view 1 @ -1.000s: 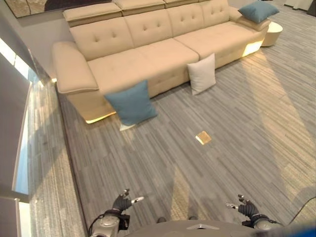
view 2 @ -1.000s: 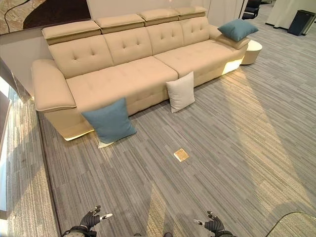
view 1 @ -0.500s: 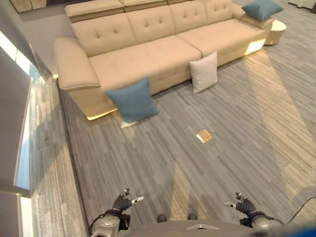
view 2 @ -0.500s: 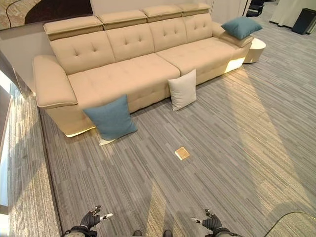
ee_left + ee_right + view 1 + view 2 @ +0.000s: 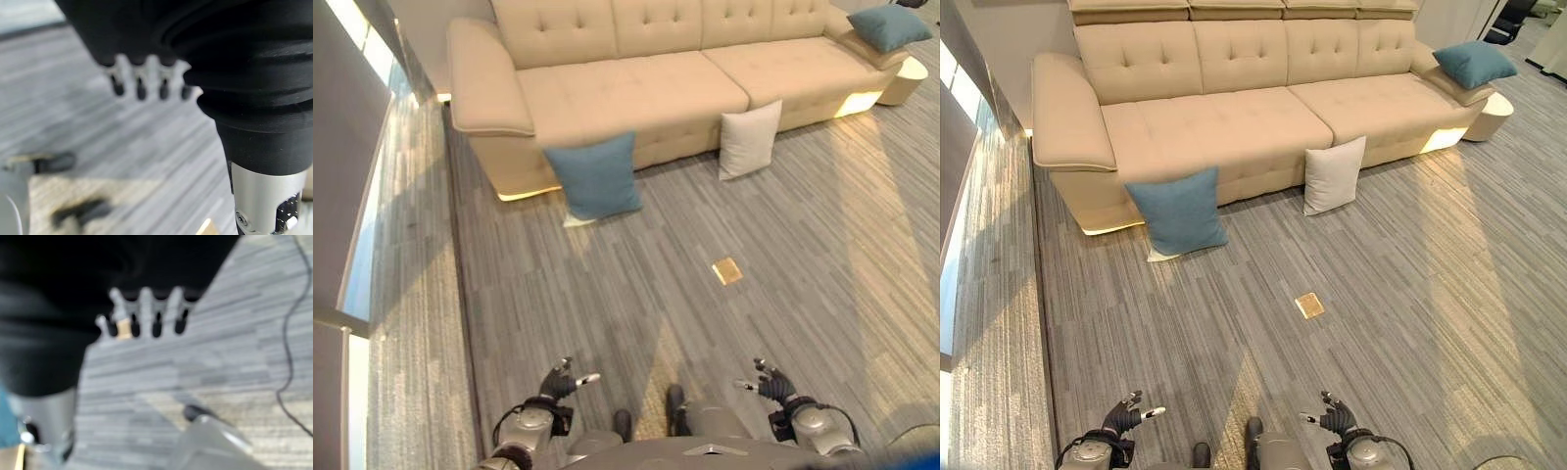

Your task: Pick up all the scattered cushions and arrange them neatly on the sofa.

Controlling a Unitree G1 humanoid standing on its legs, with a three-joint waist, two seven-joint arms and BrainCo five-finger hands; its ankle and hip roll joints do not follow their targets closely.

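The whole view has swung since a second ago, so the camera moved – the cushions did not. The left hand and right hand hang low in front of the robot, well apart, fingers loose and spread, holding nothing. Between them and the sofa a small tan plate sits in the floor. Farther out, the blue cushion and white cushion lean on the sofa's front – another blue cushion rests on its far arm.
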